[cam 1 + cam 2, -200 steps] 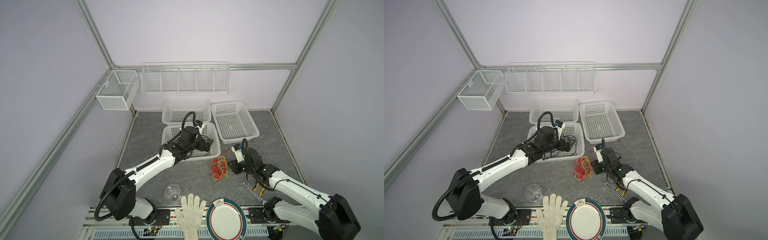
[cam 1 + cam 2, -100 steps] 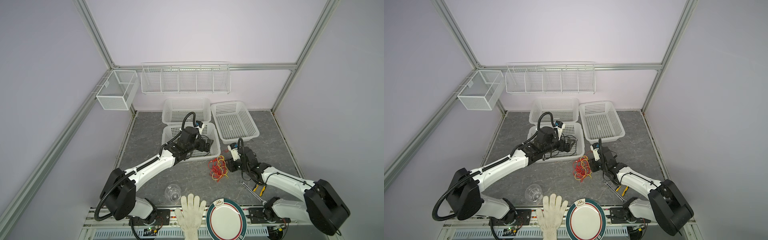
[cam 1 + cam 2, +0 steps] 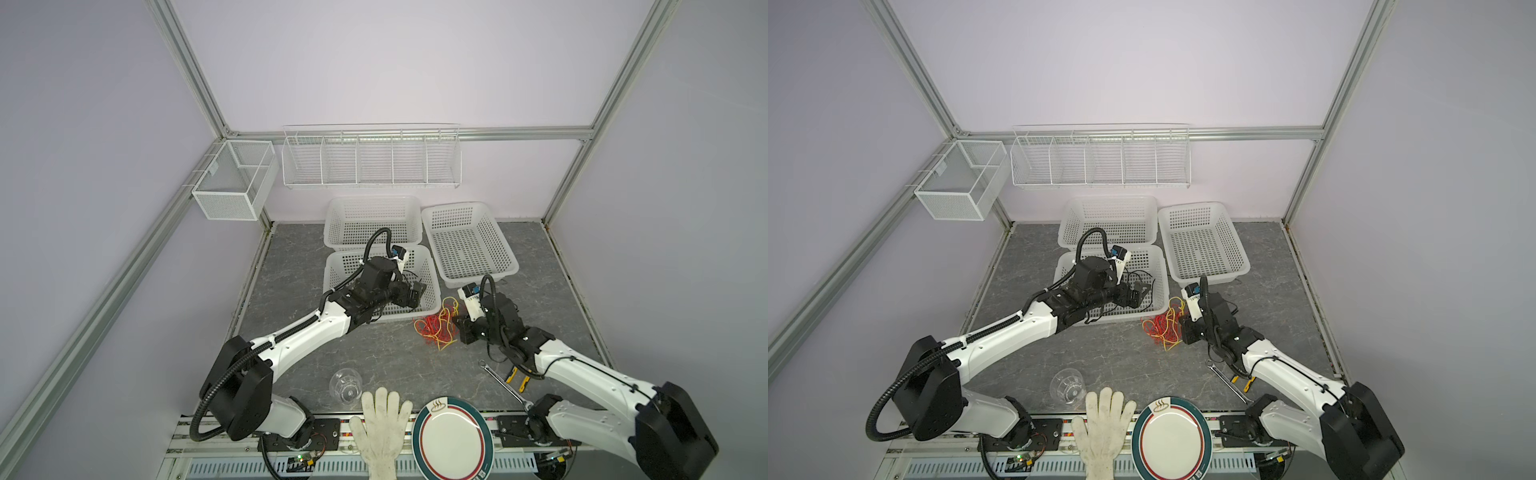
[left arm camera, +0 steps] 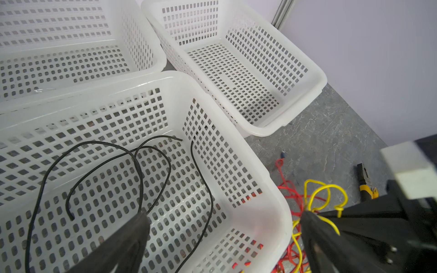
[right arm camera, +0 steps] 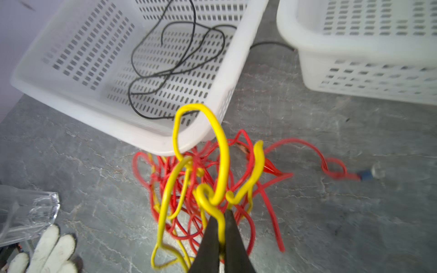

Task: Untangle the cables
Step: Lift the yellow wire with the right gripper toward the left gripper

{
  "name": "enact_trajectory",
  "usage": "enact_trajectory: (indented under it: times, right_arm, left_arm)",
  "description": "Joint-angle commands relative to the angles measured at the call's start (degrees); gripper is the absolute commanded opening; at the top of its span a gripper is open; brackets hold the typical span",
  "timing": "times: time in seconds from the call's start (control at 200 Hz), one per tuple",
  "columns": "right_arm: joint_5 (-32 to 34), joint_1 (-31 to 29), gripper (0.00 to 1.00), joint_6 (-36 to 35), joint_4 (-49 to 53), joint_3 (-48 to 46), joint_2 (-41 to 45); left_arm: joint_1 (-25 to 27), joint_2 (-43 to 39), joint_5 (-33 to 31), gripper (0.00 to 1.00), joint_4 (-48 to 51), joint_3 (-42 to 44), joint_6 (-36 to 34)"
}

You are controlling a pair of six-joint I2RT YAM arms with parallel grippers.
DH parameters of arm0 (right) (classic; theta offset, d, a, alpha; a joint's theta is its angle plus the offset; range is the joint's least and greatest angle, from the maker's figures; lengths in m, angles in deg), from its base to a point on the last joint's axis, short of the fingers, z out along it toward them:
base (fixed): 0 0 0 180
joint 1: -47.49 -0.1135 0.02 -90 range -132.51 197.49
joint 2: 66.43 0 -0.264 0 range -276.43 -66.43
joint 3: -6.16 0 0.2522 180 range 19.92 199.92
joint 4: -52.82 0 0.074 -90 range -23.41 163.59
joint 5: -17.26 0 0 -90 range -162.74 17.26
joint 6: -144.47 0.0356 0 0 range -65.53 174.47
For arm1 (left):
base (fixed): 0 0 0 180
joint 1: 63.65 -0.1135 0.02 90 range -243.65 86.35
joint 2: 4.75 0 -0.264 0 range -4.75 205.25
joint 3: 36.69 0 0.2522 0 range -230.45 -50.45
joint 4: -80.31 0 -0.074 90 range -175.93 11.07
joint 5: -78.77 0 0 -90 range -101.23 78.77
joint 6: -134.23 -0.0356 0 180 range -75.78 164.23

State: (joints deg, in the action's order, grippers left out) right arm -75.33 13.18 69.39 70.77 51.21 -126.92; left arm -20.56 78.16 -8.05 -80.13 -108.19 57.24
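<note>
Down at the bottom edge of both top views, a white glove point(image 3: 384, 428) and a rimmed plate point(image 3: 452, 442) are lying side by side, with a clear glass point(image 3: 345, 384) sitting just above the glove, and a wrench point(image 3: 500, 384) and pliers point(image 3: 517, 376) lying to the right. Moving up to mid-frame, the right gripper point(image 5: 221, 217) is pinching the yellow cable point(image 5: 226, 160), jaws squeezed together on a strand of it. That yellow is looping through the red cable point(image 3: 428, 326), and both are bunching in a heap on the grey table point(image 3: 374, 357), just beside the near basket point(image 3: 431, 274). Over that basket the left gripper point(image 3: 417, 291) is hovering, jaws spread wide and gripping nothing. Below it the black cable point(image 4: 142, 182) is curling across the basket floor, apart from the other two. Further up, two more white baskets point(image 3: 374, 216) are sitting against the back wall. Above them a wire rack point(image 3: 370, 162) and a mesh box point(image 3: 232, 187) are hanging on the frame.
</note>
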Motion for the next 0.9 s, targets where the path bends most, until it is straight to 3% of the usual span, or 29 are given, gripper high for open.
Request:
enact_trajectory:
  times: [0.0, 0.225, 0.385, 0.895]
  right_arm:
    - [2.59, -0.4, 0.08, -1.4, 5.21, 2.67, 5.72]
    - [-0.91, -0.5, 0.07, -2.04, 8.03, 5.11, 13.42]
    - [1.94, -0.48, 0.07, -3.09, 11.95, 7.12, 13.89]
    - [7.95, -0.45, 0.06, -2.17, 12.43, 5.01, 13.83]
  left_arm:
    - [-0.03, -0.84, 1.82, 0.99, -2.05, 0.38, -0.36]
    - [0.0, -1.69, 7.23, 0.99, -4.4, 1.79, -0.94]
    - [0.43, -2.84, 12.57, 0.99, -7.65, 3.8, -0.58]
    - [10.46, -1.96, 17.21, 0.99, -10.31, 1.6, -1.86]
